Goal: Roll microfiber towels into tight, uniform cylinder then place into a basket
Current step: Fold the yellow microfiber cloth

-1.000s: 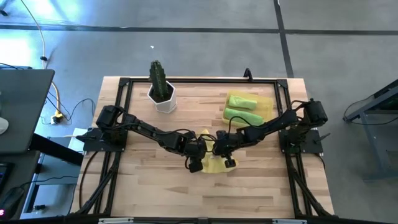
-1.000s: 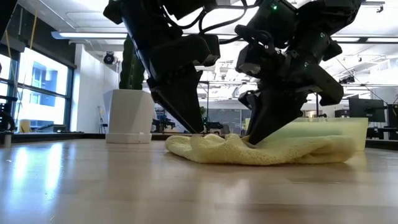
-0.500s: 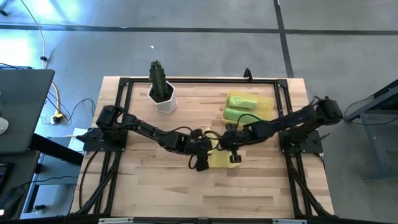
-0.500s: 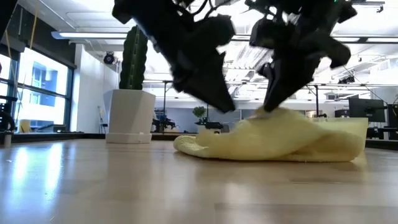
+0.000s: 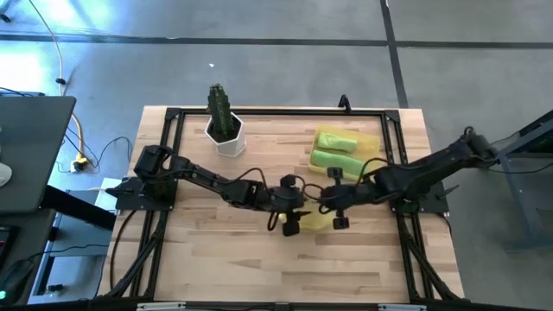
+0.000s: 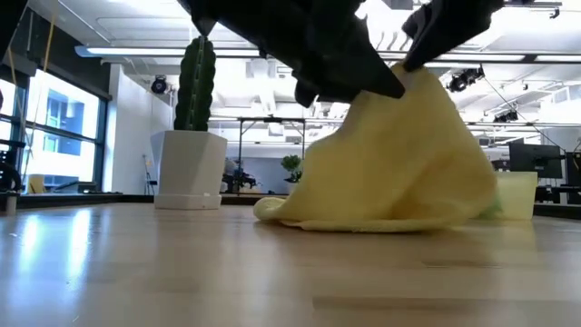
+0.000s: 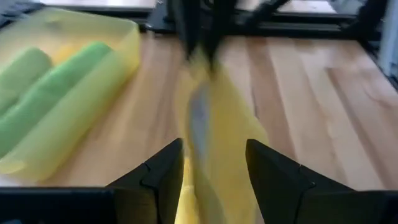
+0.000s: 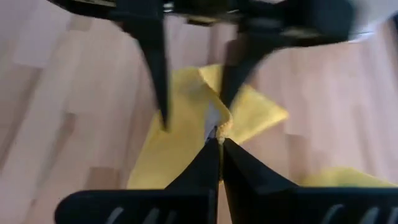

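Wood-plank table (image 5: 216, 250). Translucent yellow basket (image 5: 371, 142) at 1 o'clock w/ two rolled green towels (image 5: 337, 149). Soft yellow towel (image 6: 399, 163) at ctr, tented up: right hand (image 8: 217, 142) pinched shut on its peak; left hand (image 7: 211, 168) part-open, straddling it.

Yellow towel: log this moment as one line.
yellow towel lifted, lower edge on table | right gripper shut on towel | left gripper open around it | two green rolls in basket

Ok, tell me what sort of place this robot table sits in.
Probably an open-plan office or lab used for robot trials. The low view shows ceiling strip lights and tall windows behind the wooden table, and the high view shows a concrete floor with loose cables.
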